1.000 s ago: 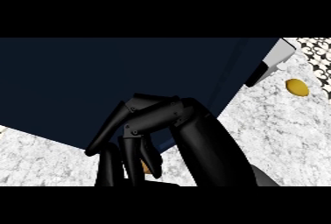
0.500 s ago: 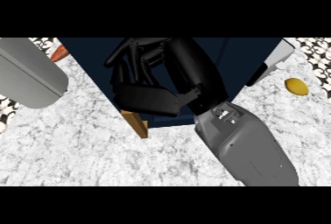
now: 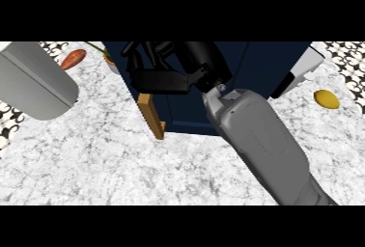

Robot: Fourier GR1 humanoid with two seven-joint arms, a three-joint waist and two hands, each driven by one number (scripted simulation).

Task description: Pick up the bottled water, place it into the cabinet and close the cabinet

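While the right hand [image 3: 162,72] rests with fingers curled on the cabinet [image 3: 242,72], whether it grasps anything cannot be told. Judged step: closing; push squarely against the door [image 3: 152,116].

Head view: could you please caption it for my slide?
Right hand reaches over the dark blue cabinet on the marble counter.

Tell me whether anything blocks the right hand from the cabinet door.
Nothing visible does. The right hand is already up against the dark blue cabinet, just above the wooden door handle. The sweet potato and lemon lie off to the sides. The bottled water is not visible.
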